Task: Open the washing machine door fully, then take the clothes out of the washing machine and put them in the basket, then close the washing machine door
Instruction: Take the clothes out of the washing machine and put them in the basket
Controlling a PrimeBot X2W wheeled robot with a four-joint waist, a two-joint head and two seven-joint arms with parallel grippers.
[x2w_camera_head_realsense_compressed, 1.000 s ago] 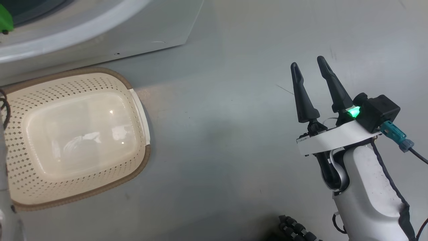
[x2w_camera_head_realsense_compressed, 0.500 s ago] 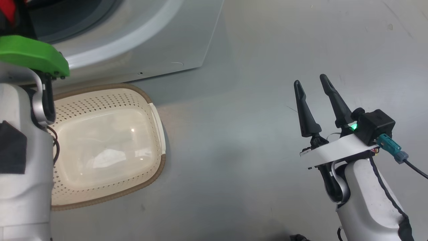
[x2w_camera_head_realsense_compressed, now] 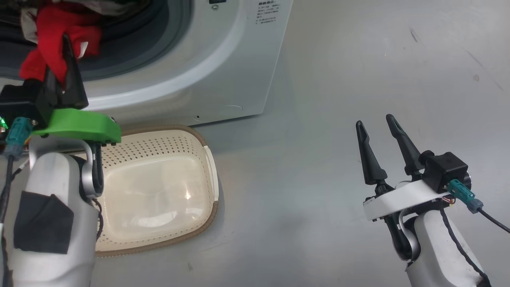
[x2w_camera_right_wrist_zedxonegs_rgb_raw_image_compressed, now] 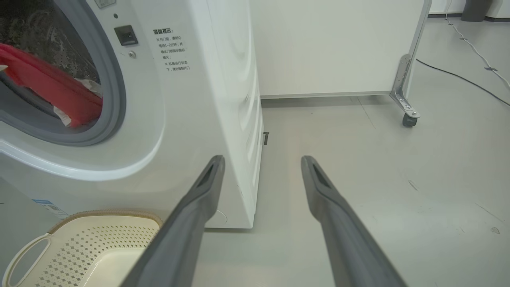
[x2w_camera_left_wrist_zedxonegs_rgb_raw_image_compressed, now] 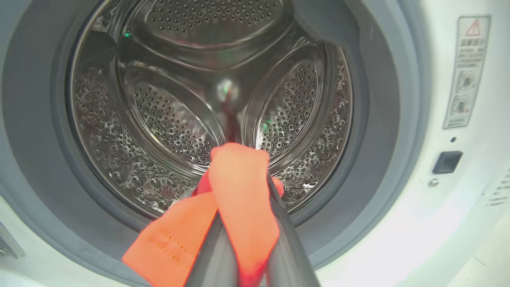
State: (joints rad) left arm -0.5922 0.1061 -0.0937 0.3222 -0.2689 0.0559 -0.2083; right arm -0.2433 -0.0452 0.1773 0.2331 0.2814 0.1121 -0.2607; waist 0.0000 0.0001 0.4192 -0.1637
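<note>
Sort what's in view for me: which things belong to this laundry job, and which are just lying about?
Job:
- washing machine
- clothes, gripped by the left claw
- basket, nothing in it yet
- right claw, open and idle

Lying about:
- white panel on a castor
- black cable

Glossy steel drum (x2w_camera_left_wrist_zedxonegs_rgb_raw_image_compressed: 207, 99), perforated plastic basket (x2w_camera_head_realsense_compressed: 159, 191)
</note>
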